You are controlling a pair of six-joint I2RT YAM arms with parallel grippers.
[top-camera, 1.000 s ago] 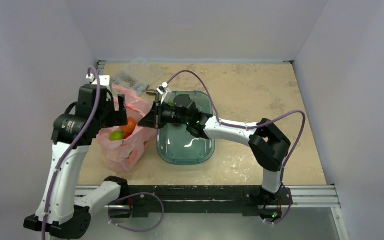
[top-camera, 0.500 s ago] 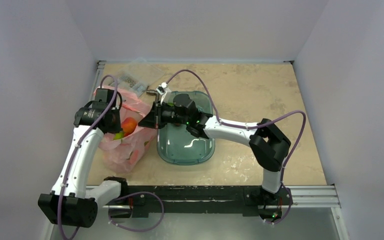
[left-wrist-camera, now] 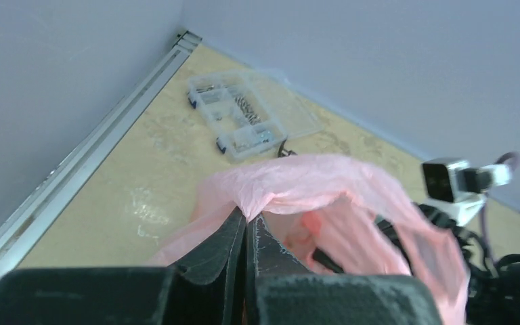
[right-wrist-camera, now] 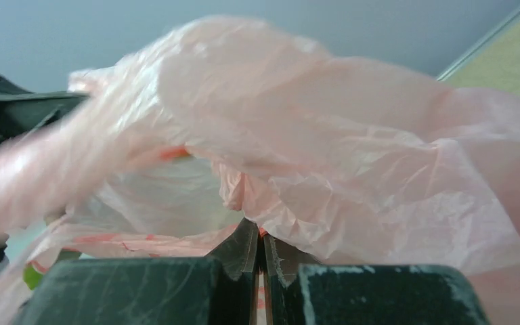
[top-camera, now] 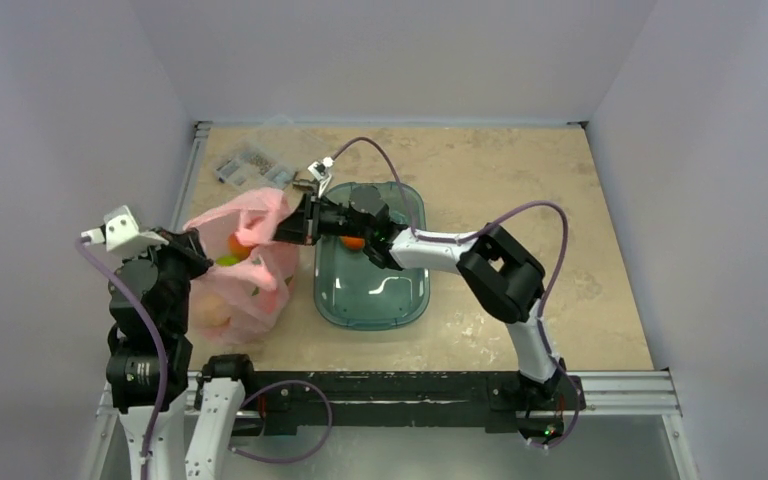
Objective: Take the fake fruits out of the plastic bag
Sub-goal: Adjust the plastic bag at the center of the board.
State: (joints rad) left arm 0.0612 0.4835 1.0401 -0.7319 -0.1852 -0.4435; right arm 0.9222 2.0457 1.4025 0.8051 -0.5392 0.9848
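Note:
The pink plastic bag (top-camera: 250, 300) stands at the left of the table, its mouth stretched between both grippers. My left gripper (top-camera: 195, 245) is shut on the bag's left rim; the left wrist view shows the film (left-wrist-camera: 325, 179) pinched between its jaws (left-wrist-camera: 249, 220). On the right rim my right gripper (top-camera: 290, 225) is shut too, with pink film (right-wrist-camera: 352, 135) bunched at its tips (right-wrist-camera: 260, 238). Inside the mouth lie an orange-red fake fruit (top-camera: 239, 245) and a green one (top-camera: 226, 261). Any other fruits are hidden by the film.
A teal see-through tub (top-camera: 400, 310) sits just right of the bag, under my right forearm, with an orange fruit (top-camera: 353, 242) in it. A small clear parts box (top-camera: 243, 163) (left-wrist-camera: 237, 115) lies at the back left by the wall rail.
My left gripper closed on the bag's left rim and drew it up and slightly left. The bag mouth now spreads wider; my right gripper shifted slightly left, holding its rim.

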